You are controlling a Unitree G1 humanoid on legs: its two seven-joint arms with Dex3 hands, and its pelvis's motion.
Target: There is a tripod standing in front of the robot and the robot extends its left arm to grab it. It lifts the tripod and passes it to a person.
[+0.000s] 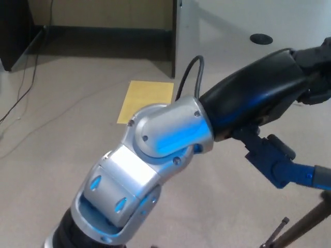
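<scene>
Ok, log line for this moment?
left arm: extended right | left hand: grip unclear | tripod: beneath forearm, tilted | person: none
</scene>
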